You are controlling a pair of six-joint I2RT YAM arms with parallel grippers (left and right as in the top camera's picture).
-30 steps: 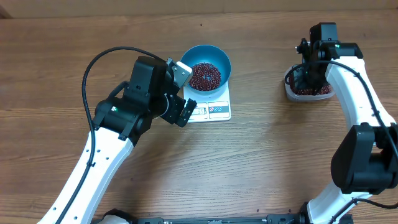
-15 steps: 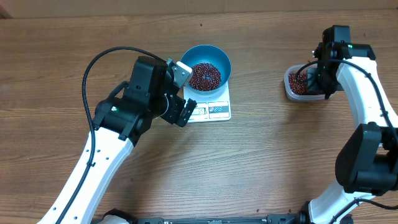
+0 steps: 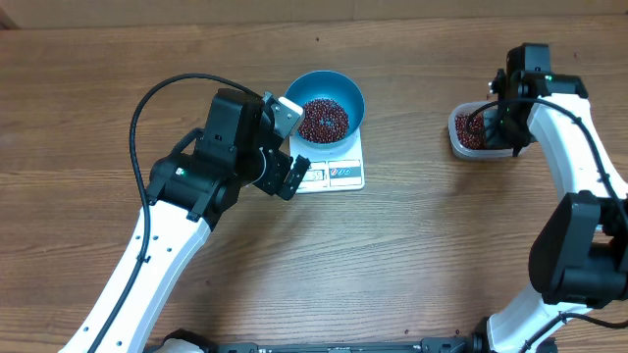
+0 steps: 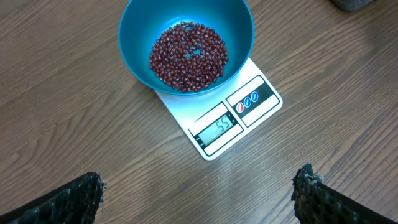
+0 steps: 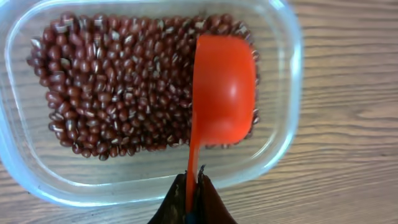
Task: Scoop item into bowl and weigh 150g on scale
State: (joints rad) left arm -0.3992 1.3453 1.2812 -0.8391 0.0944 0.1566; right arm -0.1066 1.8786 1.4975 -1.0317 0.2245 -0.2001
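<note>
Nearest us, the left gripper (image 3: 290, 146) hangs with its jaws spread as wide as they go and nothing in them, and it hasn't budged in the last second. Just past it at 12 o'clock is the scale (image 4: 227, 121), display showing 55, with the bowl (image 4: 134, 43) on its far end and a modest heap of beans (image 4: 188, 57) inside. That's well short of the target, we reckon. Out at 3 o'clock, here's the change: the right arm has shifted a little toward 3 o'clock, still over the clear container (image 5: 283, 124). The right gripper (image 5: 193, 183) is pinched tight on the handle of the red scoop (image 5: 224, 87), which sits over the bean supply at the container's 3 o'clock side with no beans showing on it. It looks like another dip is coming, and we'd say several more loads are needed.
</note>
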